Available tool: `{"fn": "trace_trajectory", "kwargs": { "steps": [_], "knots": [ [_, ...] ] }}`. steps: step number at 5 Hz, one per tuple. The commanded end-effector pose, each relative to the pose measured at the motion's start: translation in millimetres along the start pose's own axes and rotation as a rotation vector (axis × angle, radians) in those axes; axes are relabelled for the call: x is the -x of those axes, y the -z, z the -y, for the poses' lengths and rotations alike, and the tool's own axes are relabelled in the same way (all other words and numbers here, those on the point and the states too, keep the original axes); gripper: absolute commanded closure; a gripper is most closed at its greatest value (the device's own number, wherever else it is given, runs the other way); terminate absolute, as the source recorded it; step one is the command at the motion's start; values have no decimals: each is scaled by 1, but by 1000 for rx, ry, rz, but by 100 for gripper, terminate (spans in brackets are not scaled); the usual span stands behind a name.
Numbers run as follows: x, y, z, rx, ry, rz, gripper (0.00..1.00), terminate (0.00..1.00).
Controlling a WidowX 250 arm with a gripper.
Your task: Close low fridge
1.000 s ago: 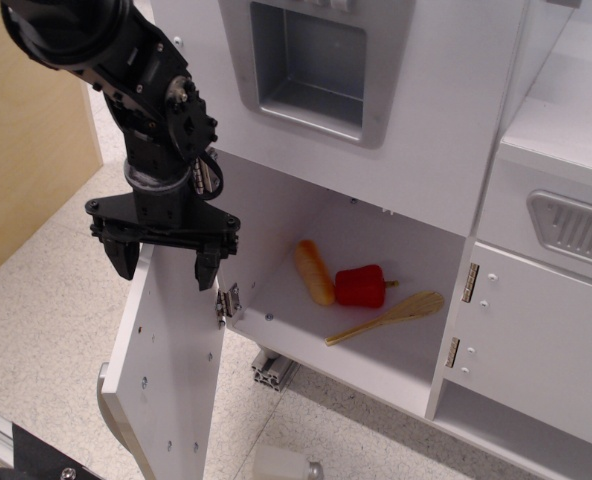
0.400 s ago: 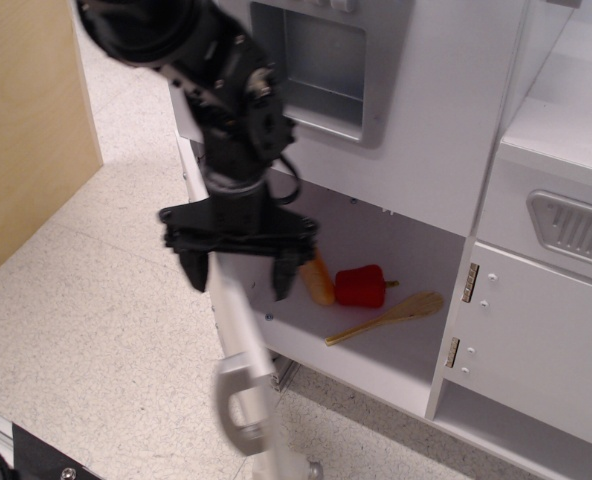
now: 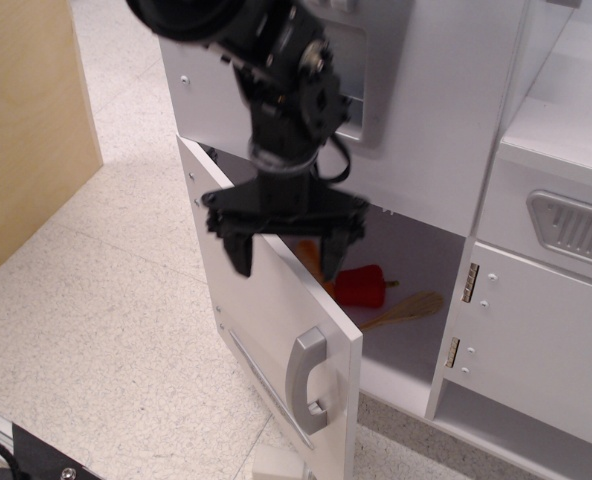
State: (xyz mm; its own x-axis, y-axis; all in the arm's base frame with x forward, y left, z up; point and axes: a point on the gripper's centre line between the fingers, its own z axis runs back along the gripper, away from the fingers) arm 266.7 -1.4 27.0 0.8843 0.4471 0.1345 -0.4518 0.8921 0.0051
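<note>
The low fridge's white door (image 3: pixel 261 310) stands partly open, swung about halfway toward the compartment, with its grey curved handle (image 3: pixel 307 379) and a grey strip (image 3: pixel 266 375) facing the camera. My black gripper (image 3: pixel 288 250) is open, its two fingers (image 3: pixel 238 252) spread over the door's top edge, one on either side of it. Inside the fridge compartment (image 3: pixel 411 345) lie a red pepper (image 3: pixel 362 287), a wooden spoon (image 3: pixel 404 310) and an orange item (image 3: pixel 310 257), the last mostly hidden behind the gripper and door.
Above is the white door with the grey recessed dispenser (image 3: pixel 361 75). To the right is a smaller white cabinet door with metal hinges (image 3: pixel 531 340). A wooden panel (image 3: pixel 26 130) stands at the left. A small white object (image 3: pixel 276 464) lies on the speckled floor below the door.
The gripper has moved right, toward the fridge, and the door has swung with it from wide open to about half closed, now showing its handle side.
</note>
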Motion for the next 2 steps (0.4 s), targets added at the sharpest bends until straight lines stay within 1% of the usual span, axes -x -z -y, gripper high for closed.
{"fn": "trace_trajectory", "kwargs": {
  "steps": [1,2],
  "knots": [
    [8,-36,-18,71,124,59,0,0],
    [22,-32,-42,61,212,63,0,0]
  ]
}}
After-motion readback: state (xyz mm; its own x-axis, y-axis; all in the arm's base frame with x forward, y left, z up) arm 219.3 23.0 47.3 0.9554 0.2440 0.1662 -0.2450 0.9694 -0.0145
